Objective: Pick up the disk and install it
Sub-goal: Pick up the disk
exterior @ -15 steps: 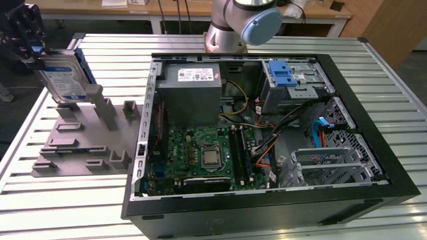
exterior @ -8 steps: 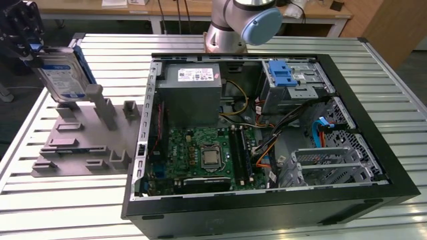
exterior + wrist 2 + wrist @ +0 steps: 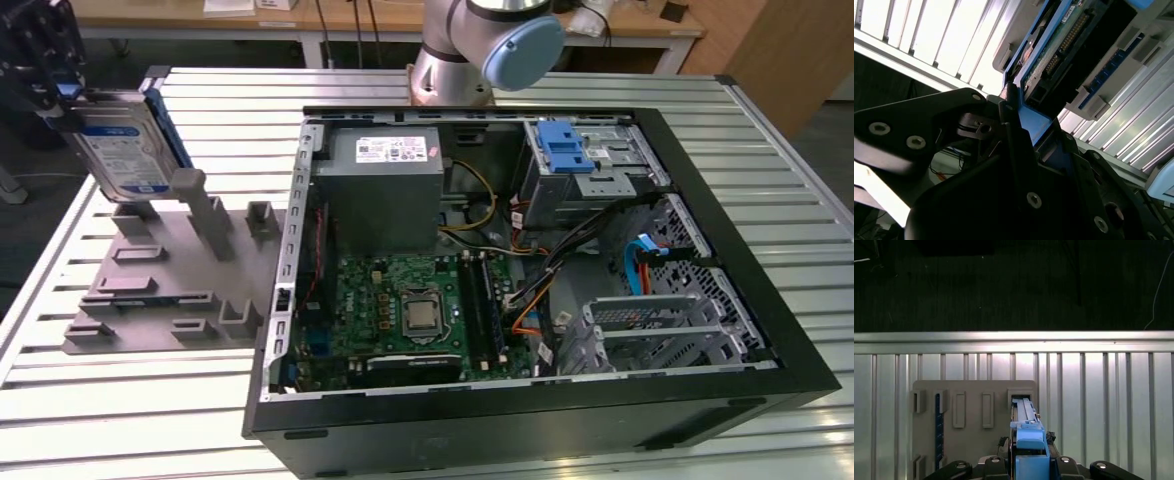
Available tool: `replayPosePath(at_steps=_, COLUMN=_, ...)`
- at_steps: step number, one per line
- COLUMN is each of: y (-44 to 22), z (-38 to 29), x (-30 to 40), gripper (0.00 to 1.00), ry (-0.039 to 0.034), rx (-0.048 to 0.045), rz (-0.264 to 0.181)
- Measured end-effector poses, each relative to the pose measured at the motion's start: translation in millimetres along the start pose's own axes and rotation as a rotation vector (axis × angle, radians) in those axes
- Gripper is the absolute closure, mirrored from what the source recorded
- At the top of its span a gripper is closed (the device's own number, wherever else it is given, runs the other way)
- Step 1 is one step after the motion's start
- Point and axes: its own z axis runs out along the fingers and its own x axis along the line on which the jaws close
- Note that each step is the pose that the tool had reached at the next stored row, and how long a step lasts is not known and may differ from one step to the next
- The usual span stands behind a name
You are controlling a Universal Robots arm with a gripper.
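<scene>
Clearly the grey robot arm with blue joint caps (image 3: 467,50) rises from behind the open black computer case (image 3: 787,340) and reaches out past the side of the case that lies to the exterior view's left. There its dark gripper (image 3: 60,95) points down, and its claw is closed on the upper end of the disk (image 3: 127,150), a flat silver hard drive with a white-and-blue label and a blue plastic bracket round its edges.

The disk hangs upright, outside the case, over the grey plastic holder plate with slots and posts (image 3: 160,280). Its lower edge is at the posts; I cannot tell whether it is free of them.

The exterior view gives the label side of the disk. The second wrist view gives instead the black fingers (image 3: 1013,135) pressed on the blue bracket, and the green circuit board (image 3: 1049,50) on the other face of the disk. The first wrist view looks along the narrow edge of the disk down to one slot of the plate.

The plate lies on a table of silver metal slats (image 3: 134,420), just beside the case. Inside the case are a large grey metal box with a white sticker (image 3: 387,190), a green main board (image 3: 400,310), a bright blue plastic latch (image 3: 567,148) on a drive cage, and many cables. The wall of the case stands between the disk and these parts.
</scene>
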Motion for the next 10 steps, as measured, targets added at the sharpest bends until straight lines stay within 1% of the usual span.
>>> replayPosePath(at_steps=10, y=0.1, z=-5.4, x=0.0, gripper=0.64, ry=0.0001, rx=-0.0002, rz=0.000)
